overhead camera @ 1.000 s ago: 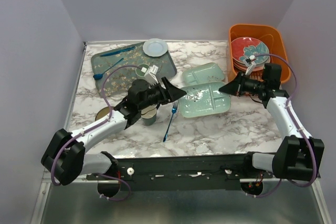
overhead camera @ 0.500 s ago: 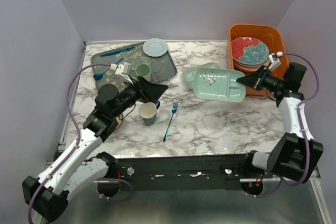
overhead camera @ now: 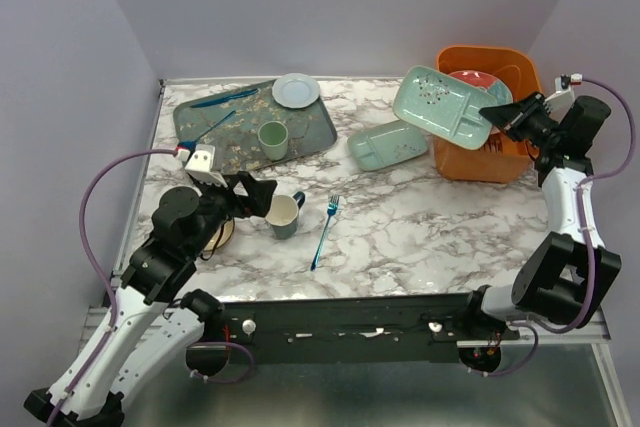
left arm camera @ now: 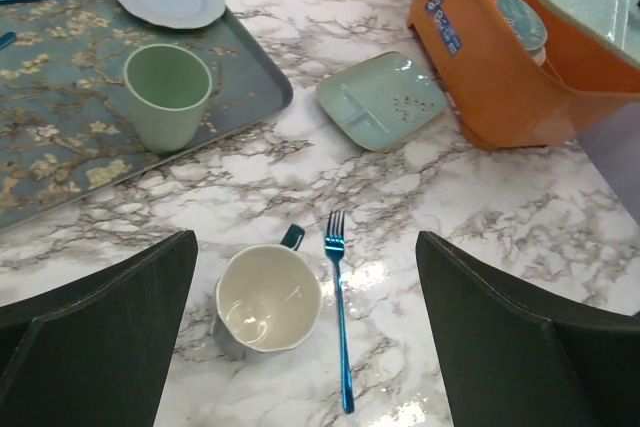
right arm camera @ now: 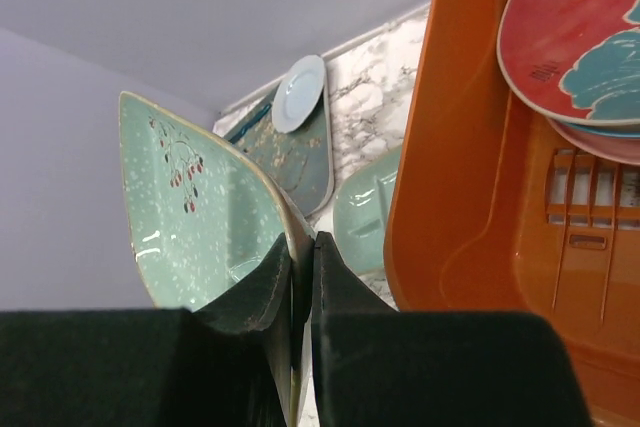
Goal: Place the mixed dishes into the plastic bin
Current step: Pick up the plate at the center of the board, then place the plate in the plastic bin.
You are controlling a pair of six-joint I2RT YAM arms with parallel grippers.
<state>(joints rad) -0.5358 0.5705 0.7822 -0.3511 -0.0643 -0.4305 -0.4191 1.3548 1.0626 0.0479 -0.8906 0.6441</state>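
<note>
Over on the left, the left gripper (overhead camera: 262,193) hangs with its jaws spread wide and nothing in them. Just ahead of its fingertips the dark mug (left arm camera: 268,299) stands on the table, a blue fork (left arm camera: 339,322) beside it. Further right, the right gripper (overhead camera: 506,117) is pinched tight on the rim of the pale-green divided dish (overhead camera: 445,107), which tilts out from the jaws above the orange bin (overhead camera: 497,163), where a red flowered plate (right arm camera: 585,32) lies
</note>
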